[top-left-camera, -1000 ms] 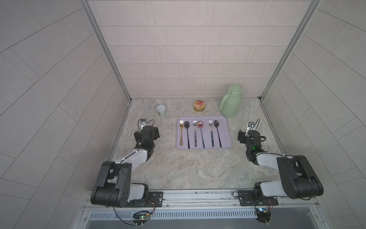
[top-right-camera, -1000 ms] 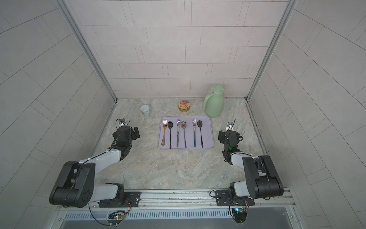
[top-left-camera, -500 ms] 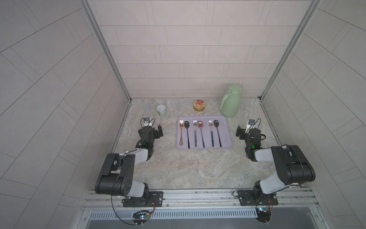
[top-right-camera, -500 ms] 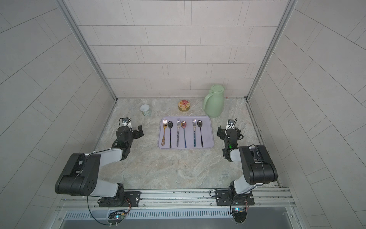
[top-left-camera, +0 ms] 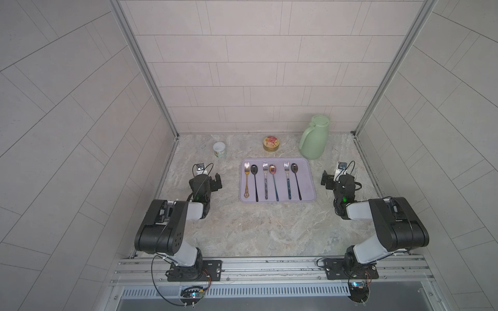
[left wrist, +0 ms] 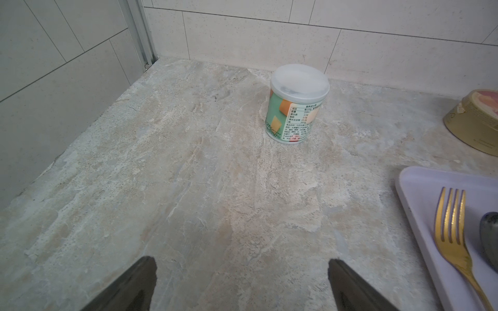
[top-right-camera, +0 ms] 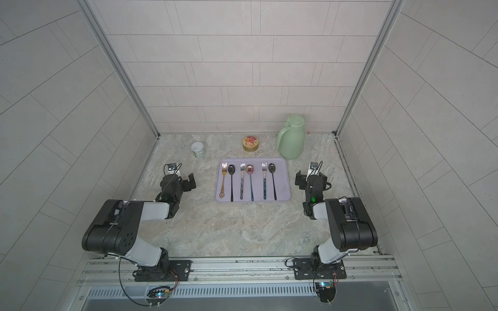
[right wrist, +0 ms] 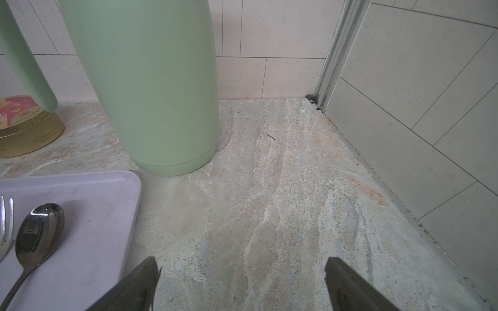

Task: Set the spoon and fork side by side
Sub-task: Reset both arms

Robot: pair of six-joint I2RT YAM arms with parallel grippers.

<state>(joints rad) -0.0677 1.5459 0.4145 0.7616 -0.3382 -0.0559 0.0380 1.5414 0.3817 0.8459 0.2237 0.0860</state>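
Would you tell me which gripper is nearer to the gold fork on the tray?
Left. The left gripper is open beside the lilac tray, at the edge where the gold fork lies; the right gripper is off the opposite edge, the whole tray away.

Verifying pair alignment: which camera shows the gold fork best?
A top view: the whole gold fork, tines to handle end, lies on the lilac tray beside a black spoon; both top views show this. The left wrist view shows only its tines and part of the handle, close up. The right wrist view misses it.
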